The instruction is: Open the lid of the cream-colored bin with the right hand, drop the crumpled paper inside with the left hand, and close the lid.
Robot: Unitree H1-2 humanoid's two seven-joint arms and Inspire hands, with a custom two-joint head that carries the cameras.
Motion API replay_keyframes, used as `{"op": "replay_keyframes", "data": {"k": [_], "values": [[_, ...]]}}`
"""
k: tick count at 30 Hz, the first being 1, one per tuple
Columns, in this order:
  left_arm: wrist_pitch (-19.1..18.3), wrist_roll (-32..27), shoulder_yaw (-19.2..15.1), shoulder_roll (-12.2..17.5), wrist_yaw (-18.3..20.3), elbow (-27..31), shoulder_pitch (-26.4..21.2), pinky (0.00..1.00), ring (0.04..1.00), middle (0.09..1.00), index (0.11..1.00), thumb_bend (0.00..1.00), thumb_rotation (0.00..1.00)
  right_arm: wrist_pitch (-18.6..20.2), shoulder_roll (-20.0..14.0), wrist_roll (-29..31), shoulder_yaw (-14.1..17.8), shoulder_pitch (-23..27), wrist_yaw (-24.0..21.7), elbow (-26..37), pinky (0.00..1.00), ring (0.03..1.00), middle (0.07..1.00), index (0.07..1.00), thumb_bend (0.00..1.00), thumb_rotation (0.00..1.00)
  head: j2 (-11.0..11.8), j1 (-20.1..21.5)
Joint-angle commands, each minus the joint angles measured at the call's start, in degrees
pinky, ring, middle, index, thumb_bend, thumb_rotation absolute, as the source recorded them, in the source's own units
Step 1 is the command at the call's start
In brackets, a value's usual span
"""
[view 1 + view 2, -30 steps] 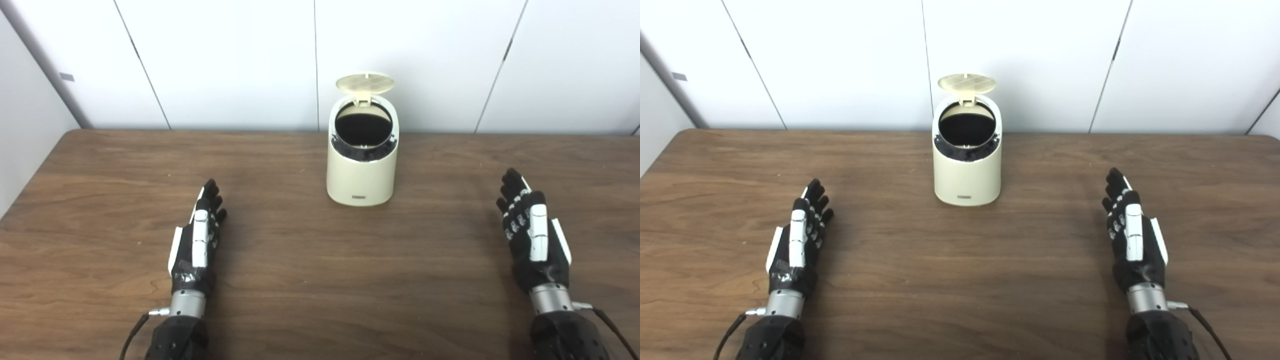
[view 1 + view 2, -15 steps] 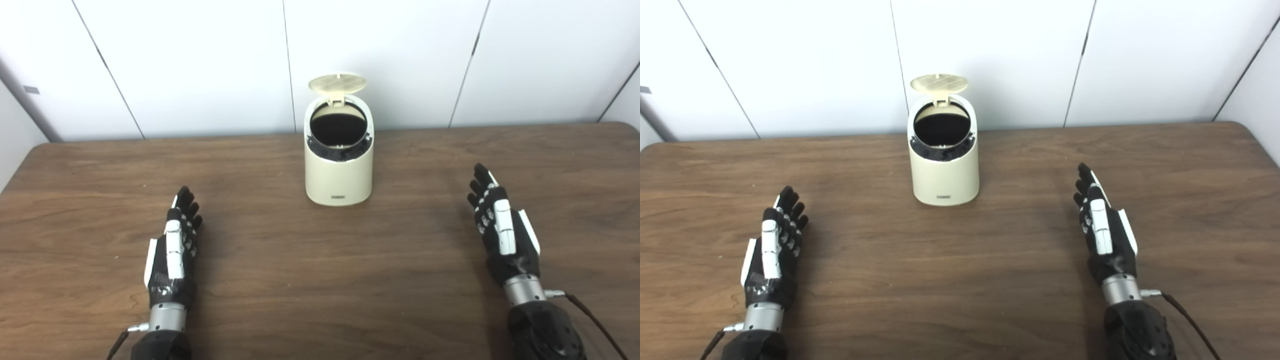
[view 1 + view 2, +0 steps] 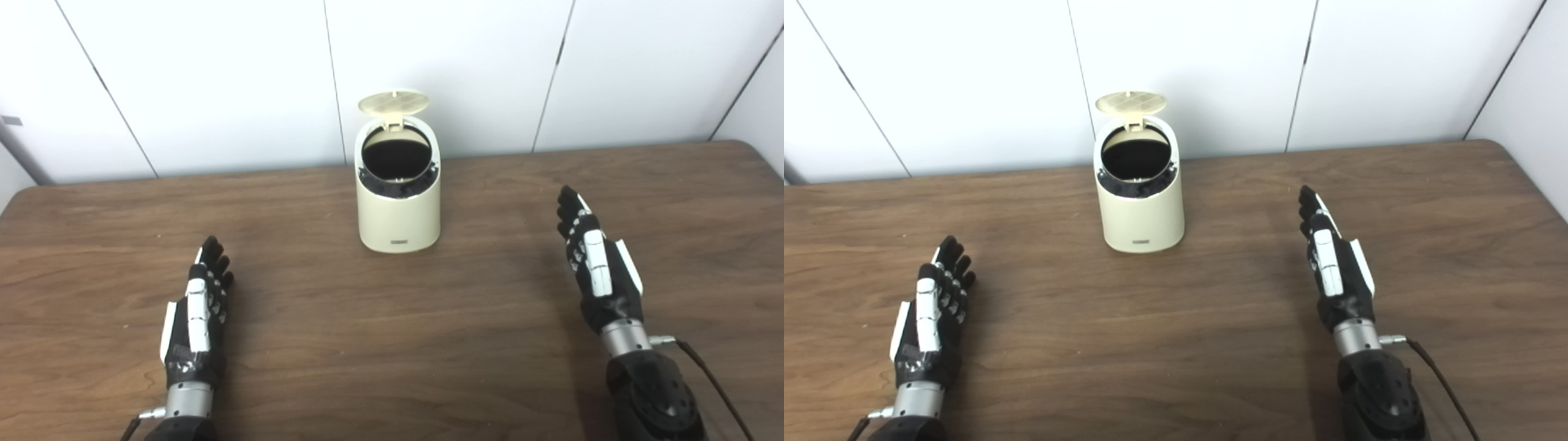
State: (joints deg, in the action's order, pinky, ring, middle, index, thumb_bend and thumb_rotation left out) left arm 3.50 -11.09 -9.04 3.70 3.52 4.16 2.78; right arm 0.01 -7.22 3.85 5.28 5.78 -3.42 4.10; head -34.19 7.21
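The left hand (image 3: 197, 309) is hovering over the table (image 3: 392, 343), empty, fingers stretched out. The bin (image 3: 398, 208) is standing mid-table near the wall, its lid (image 3: 392, 102) tipped up. The right hand (image 3: 597, 263) is hovering likewise, released, well apart from the bin.

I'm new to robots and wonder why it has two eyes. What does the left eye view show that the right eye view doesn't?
Only the left eye view shows a small grey fitting on the back wall, at far left. Both views show the table's right edge with wall beside it. Both show the cream bin, lid up, and the left hand and right hand open, empty.
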Motion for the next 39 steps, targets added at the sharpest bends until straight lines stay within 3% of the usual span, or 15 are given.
{"op": "replay_keyframes", "data": {"k": [1, 18, 24, 28, 33, 39], "values": [[1.29, -0.46, -0.13, 0.74, 0.63, -0.68, 1.57, 1.0, 1.0, 1.0, 1.0, 0.46, 1.0, -0.27, -1.26, -1.27, -0.41, 2.73, -0.24, 2.83, 1.0, 0.978, 0.958, 0.929, 0.61, 0.99, -0.04, 0.06], [3.83, 0.24, 0.57, 0.6, 0.96, -2.21, 2.48, 1.0, 1.0, 1.0, 1.0, 0.48, 1.0, 3.05, -2.53, -9.15, -4.37, 10.45, -0.18, 5.79, 0.99, 0.968, 0.935, 0.884, 0.61, 1.0, 4.02, -1.15], [3.59, -0.41, 0.53, 0.69, 1.32, -2.08, 2.58, 1.0, 1.0, 1.0, 1.0, 0.48, 1.0, 3.33, -2.67, -13.15, -5.94, 13.68, 0.22, 5.06, 0.94, 0.957, 0.934, 0.897, 0.6, 1.0, 4.58, -1.26], [3.51, 0.2, 0.47, 0.55, 1.12, -2.07, 2.66, 1.0, 1.0, 1.0, 1.0, 0.48, 1.0, 6.34, -2.93, -17.06, -7.64, 16.63, -0.24, 5.73, 0.93, 0.956, 0.937, 0.903, 0.6, 1.0, 4.96, -0.84], [2.76, 0.36, 0.55, 0.05, 0.65, -1.49, 2.87, 1.0, 1.0, 1.0, 1.0, 0.47, 1.0, 6.99, -3.89, -21.66, -9.69, 19.96, -0.65, 4.96, 0.86, 0.916, 0.925, 0.903, 0.54, 1.0, 5.28, -0.95], [2.77, 0.78, 0.78, -0.27, 0.26, -1.41, 2.96, 1.0, 1.0, 1.0, 1.0, 0.46, 1.0, 8.21, -4.7, -24.14, -11.29, 22.79, -1.52, 3.71, 0.86, 0.912, 0.927, 0.907, 0.55, 1.0, 5.44, -1.06]]}}
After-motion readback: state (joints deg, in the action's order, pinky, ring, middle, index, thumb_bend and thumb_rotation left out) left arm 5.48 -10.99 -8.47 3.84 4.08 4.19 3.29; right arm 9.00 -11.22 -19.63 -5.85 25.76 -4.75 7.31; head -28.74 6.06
